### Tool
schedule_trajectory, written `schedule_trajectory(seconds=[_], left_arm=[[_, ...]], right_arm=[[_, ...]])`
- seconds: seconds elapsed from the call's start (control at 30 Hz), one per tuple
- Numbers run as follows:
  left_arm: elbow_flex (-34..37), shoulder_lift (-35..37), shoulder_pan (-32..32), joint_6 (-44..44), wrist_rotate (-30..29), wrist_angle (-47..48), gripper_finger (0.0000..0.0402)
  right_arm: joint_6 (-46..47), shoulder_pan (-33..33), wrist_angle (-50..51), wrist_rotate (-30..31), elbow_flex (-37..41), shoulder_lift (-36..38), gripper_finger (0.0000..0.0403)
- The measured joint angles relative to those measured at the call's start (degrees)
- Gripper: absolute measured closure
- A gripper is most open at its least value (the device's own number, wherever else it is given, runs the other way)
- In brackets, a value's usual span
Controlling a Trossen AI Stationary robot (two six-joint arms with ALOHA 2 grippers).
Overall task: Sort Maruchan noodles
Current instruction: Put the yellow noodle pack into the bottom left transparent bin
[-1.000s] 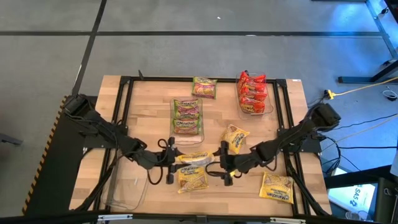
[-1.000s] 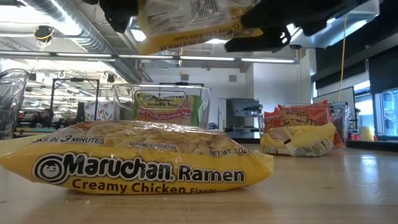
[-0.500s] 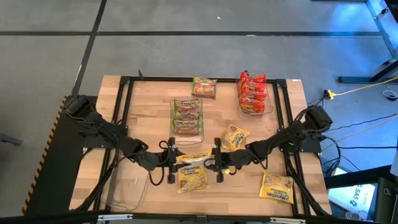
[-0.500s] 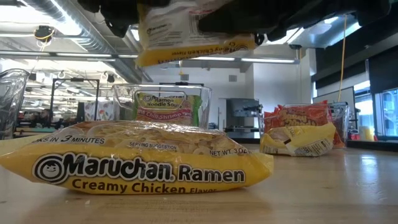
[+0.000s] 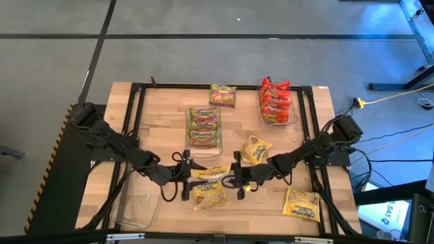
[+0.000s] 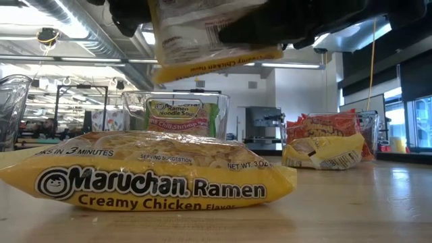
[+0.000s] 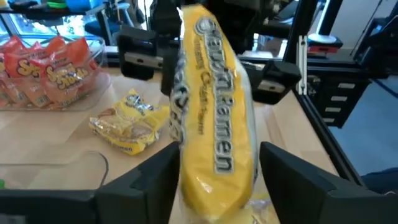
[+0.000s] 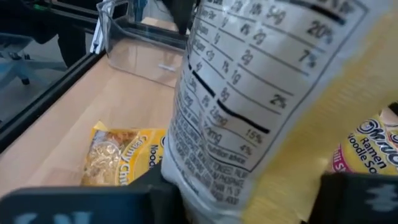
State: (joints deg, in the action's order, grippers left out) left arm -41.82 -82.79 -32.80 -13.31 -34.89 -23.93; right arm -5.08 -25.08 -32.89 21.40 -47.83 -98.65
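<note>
Handoff mid-air, near-centre of table point(image 5: 163, 129). Yellow noodle pack point(image 5: 212, 173) hangs between both grippers, above another yellow pack point(image 5: 209, 196) lying flat. Right gripper point(image 5: 238, 177) clamped on its right end. Left gripper point(image 5: 186, 176): fingers point(image 7: 134, 186) spread either side of pack, not pinching, so prob letting go. Likely passing it over since the empty clear bin point(image 5: 141, 203) sits near-left. Green and red packs are binned far side.

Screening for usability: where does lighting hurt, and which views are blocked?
Low view: bright ceiling lights behind leave the arms overhead as dark silhouettes, while the lying yellow packet is well lit. High view: even light, no harsh shadows on the table. Right wrist view: the lifted yellow packet fills most of it. Left wrist view: it hides the middle.
</note>
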Motion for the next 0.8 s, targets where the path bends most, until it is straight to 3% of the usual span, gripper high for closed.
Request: schedule_trajectory(seconds=[0.13,0.3,0.8], left_arm=[[0.00,3.39,-0.39,-2.41,-0.51,5.24,0.0166],[0.00,8.90,-0.39,-7.50,-0.14,12.20,0.0166],[0.02,10.52,-0.35,-12.10,-0.03,12.97,0.0169]], right_arm=[[-0.02,-0.02,1.56,0.69,0.00,0.00,0.0305],[0.09,-0.02,6.11,3.84,0.00,0.00,0.0292],[0.20,-0.07,19.54,7.68,0.02,6.96,0.0294]])
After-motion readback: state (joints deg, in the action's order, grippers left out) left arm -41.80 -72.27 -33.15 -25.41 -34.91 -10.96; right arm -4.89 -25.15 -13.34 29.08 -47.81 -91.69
